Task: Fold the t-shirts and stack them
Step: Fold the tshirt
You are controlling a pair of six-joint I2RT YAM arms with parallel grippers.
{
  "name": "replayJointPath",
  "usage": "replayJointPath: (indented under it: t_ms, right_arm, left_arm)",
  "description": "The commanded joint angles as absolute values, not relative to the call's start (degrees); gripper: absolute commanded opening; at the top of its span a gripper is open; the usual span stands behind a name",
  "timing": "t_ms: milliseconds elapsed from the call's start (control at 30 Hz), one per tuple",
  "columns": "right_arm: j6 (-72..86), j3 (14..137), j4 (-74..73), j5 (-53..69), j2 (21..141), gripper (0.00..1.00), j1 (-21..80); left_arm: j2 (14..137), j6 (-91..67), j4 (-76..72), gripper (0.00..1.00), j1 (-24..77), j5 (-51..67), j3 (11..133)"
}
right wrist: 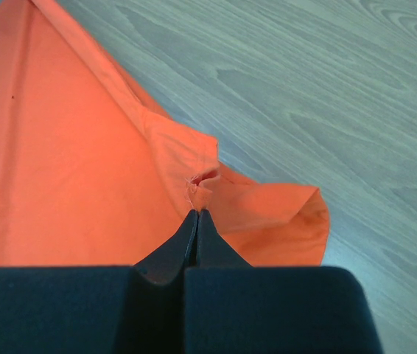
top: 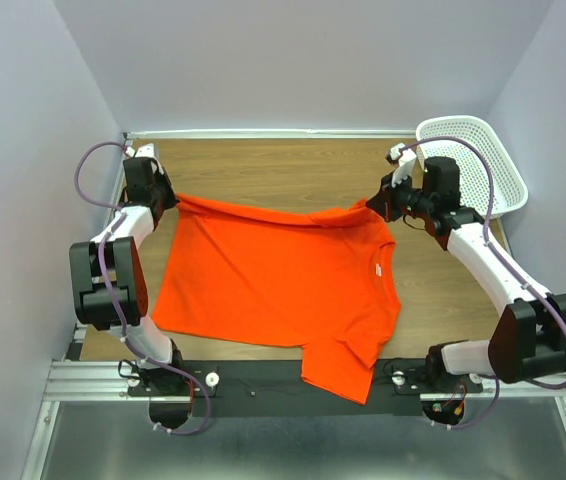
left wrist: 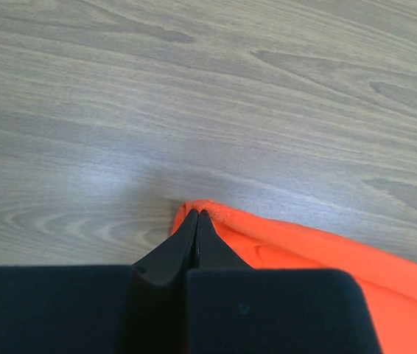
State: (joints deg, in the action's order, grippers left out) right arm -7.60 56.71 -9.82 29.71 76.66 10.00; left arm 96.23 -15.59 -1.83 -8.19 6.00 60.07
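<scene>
A bright orange-red t-shirt (top: pixel 273 275) lies spread on the wooden table, its neck to the right and one sleeve hanging over the near edge. My left gripper (top: pixel 168 197) is shut on the shirt's far left corner (left wrist: pixel 216 215). My right gripper (top: pixel 383 205) is shut on the shirt's far right part by the sleeve (right wrist: pixel 205 184). The far edge of the shirt runs between the two grippers, slightly raised. In the right wrist view the cloth (right wrist: pixel 61 155) fans out to the left and a folded sleeve (right wrist: pixel 289 214) lies to the right.
A white perforated plastic basket (top: pixel 483 165) stands at the far right corner, just behind the right arm. Walls close in the table on the left, back and right. Bare wood (top: pixel 283 170) shows behind the shirt.
</scene>
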Motion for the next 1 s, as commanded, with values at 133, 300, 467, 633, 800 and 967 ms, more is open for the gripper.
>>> replayJointPath:
  t_ms: [133,300,467,633,800,967]
  right_arm:
    - [-7.65,56.95,-10.99,28.48,77.43,0.01,9.58]
    - [-7.73,56.95,-10.99,28.39,77.17,0.00,9.58]
    - [-7.73,56.95,-10.99,28.48,76.99,0.01,9.58]
    - [-7.65,57.04,-11.07,28.56,77.17,0.01,9.58]
    - [-7.82,57.04,-11.25,28.48,77.43,0.01,9.58]
    - [-7.91,57.22,-11.34,28.30,77.87,0.01,9.58]
  left_arm:
    - [93.69,-14.24,-0.09,0.00,-8.53,5.45,58.62]
    - [93.43,-13.97,1.58,0.00,-8.53,4.84,58.10]
    - [93.60,-13.71,2.63,0.00,-8.53,4.13,57.66]
    - [93.78,-13.27,4.39,0.00,-8.53,2.99,57.31]
    - [93.87,-12.92,5.45,0.00,-8.53,2.90,56.95]
    - [92.82,-12.48,7.99,0.16,-8.44,0.89,56.86]
